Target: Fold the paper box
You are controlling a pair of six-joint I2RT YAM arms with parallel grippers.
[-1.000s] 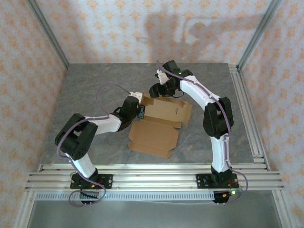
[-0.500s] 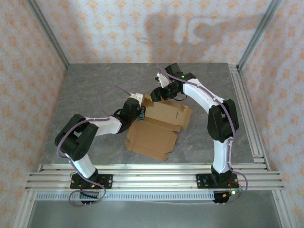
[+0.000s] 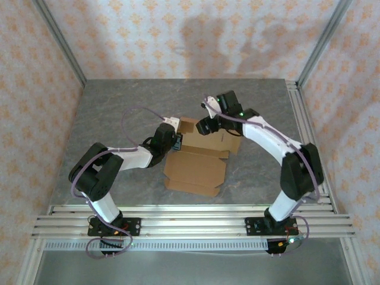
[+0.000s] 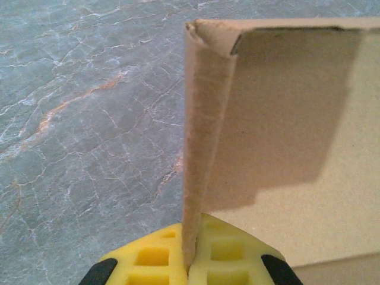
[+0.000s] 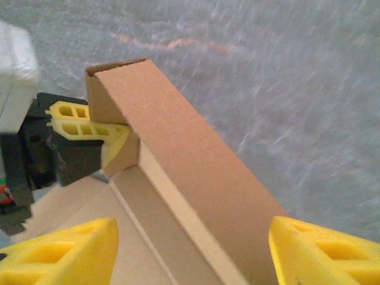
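Left fingers (image 4: 222,249), yellow-padded, pinch shut on an upright corner flap of the paper box (image 3: 199,163), which lies half-folded mid-counter (image 3: 119,107). Right fingers (image 5: 65,252) stand wide apart above the box, holding nothing. Aluminium rails (image 3: 196,217) edge the grey marbled counter. Its surface is blurred in the right wrist view.

Brown paper box (image 3: 196,169); grey veined table (image 3: 113,113); peach floral walls (image 3: 148,35).
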